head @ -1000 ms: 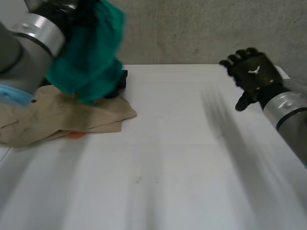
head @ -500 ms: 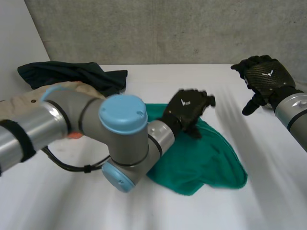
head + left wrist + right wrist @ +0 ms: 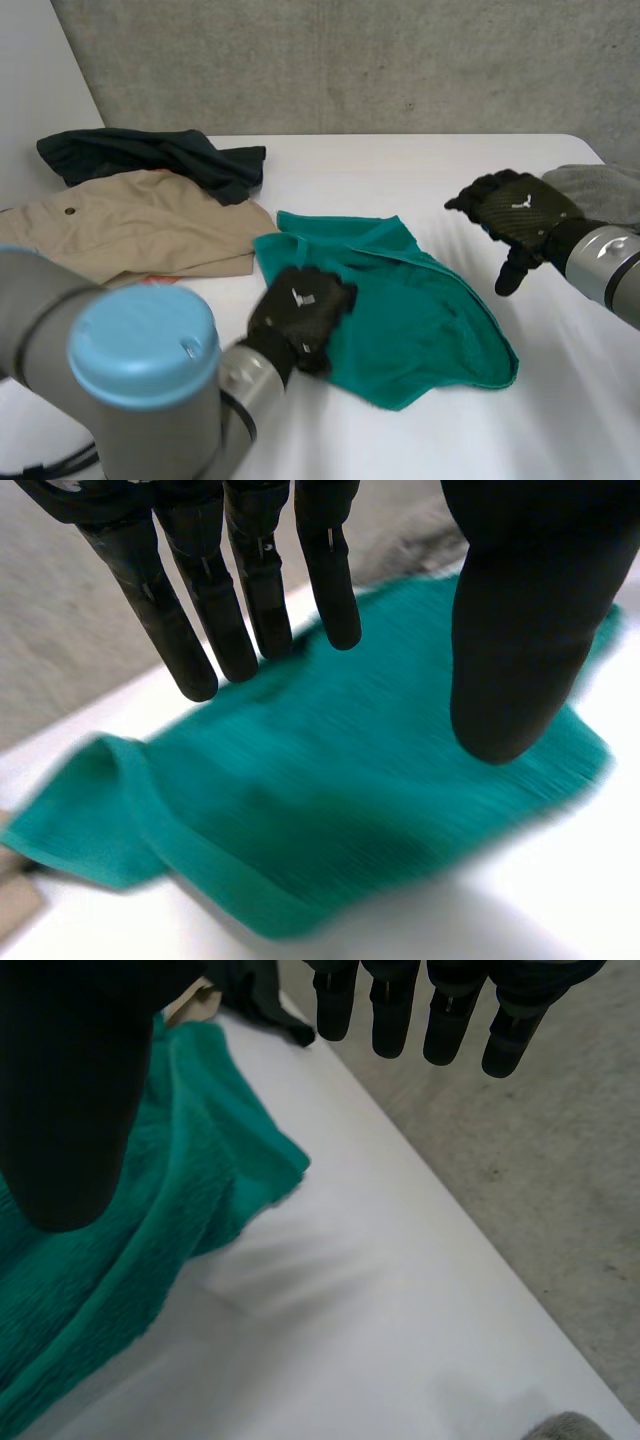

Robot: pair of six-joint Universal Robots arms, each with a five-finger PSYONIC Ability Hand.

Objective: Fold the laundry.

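**Green cloth on the table, first fold not yet begun**

The green cloth (image 3: pixel 420 300) lies rumpled in the middle of the white table (image 3: pixel 400 170). It sits just beside the tan garment (image 3: pixel 130 225), with the dark garment (image 3: pixel 150 155) piled behind that at my left. I judge the step in hand to be flattening, ahead of any fold. My left hand (image 3: pixel 300 315) is over the cloth's near left edge, palm down. Its fingers (image 3: pixel 250 590) are straight and set apart from the thumb, gripping nothing. My right hand (image 3: pixel 520 215) hovers above bare table near the cloth's right side, fingers (image 3: pixel 450 1010) straight, thumb wide, empty. Next, I expect, each hand must pinch an edge and draw the cloth flat.
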